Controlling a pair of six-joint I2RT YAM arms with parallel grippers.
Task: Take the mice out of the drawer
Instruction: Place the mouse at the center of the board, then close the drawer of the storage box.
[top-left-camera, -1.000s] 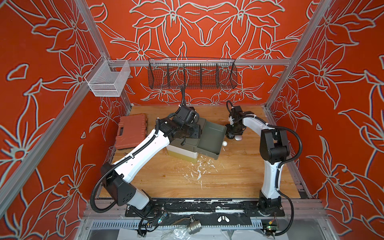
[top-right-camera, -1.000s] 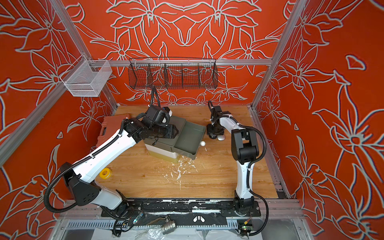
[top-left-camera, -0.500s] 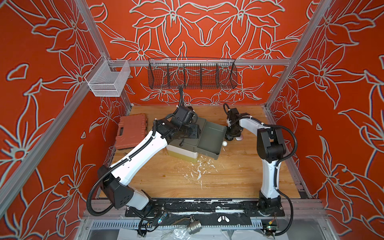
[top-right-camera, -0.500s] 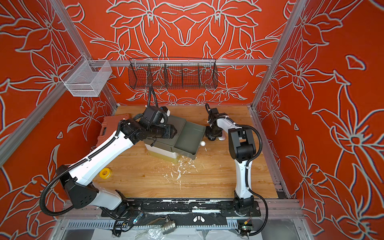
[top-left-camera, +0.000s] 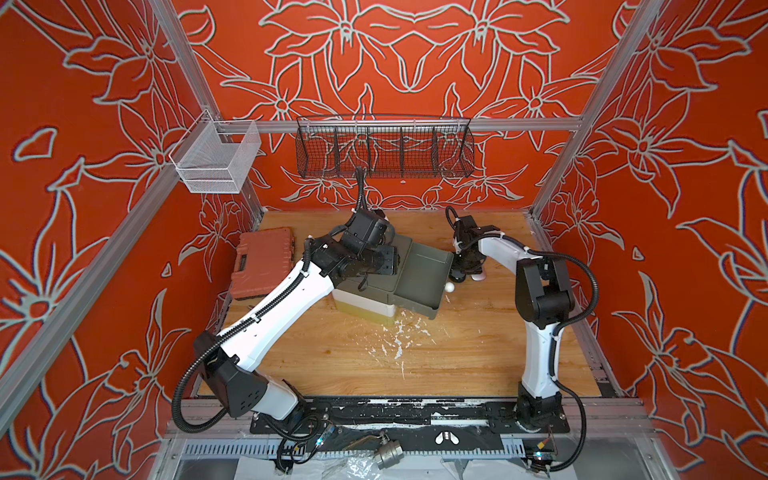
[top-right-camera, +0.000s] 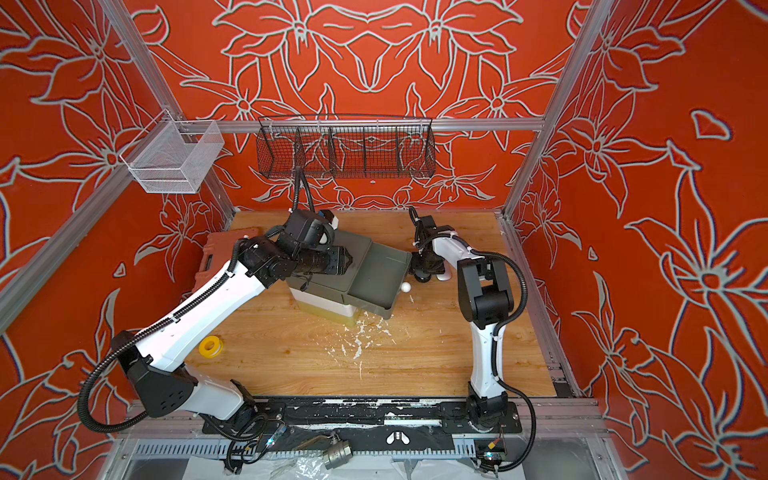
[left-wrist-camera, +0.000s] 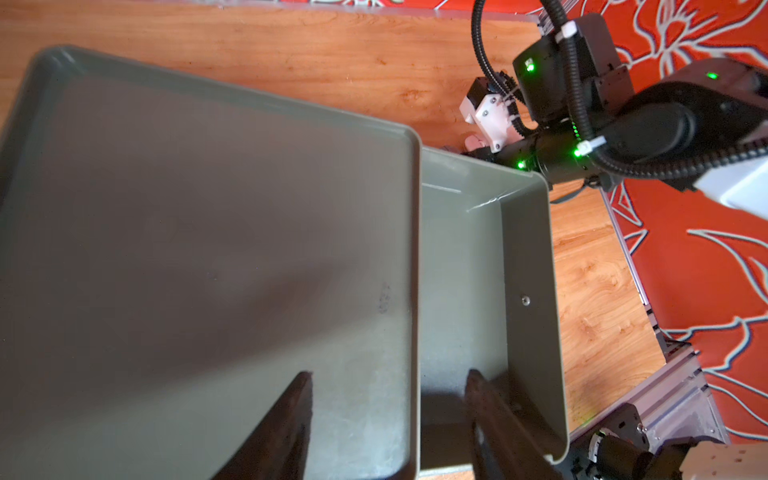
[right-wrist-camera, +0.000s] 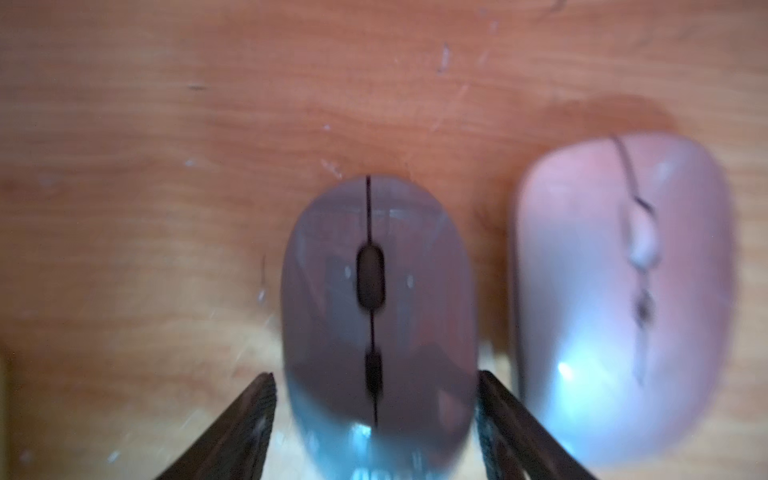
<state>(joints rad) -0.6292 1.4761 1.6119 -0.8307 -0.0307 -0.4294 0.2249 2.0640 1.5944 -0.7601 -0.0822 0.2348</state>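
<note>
On the left, the left fingers (left-wrist-camera: 291, 419) hang spread above the grey cabinet top (left-wrist-camera: 208, 208), pinching nothing. One tip is over the lid and the other over the pulled-out drawer (left-wrist-camera: 532, 291), whose visible floor looks bare.

Just right of the drawer, on the counter (top-left-camera: 457, 345), the right fingers (right-wrist-camera: 245, 419) stand spread astride the tail of the dark grey mouse (right-wrist-camera: 378, 299). A sliver of wood shows beside one tip, so I judge the mouse rests on the counter and is not pinched. Its long axis runs straight out from between the tips, in line with the fingers.

The pale pink mouse (right-wrist-camera: 615, 291) lies just beside it, parallel, outside one finger and farther from the drawer. The right arm is much the nearer to both. Backing off calls for a straight lift, lest a tip clip either mouse.
</note>
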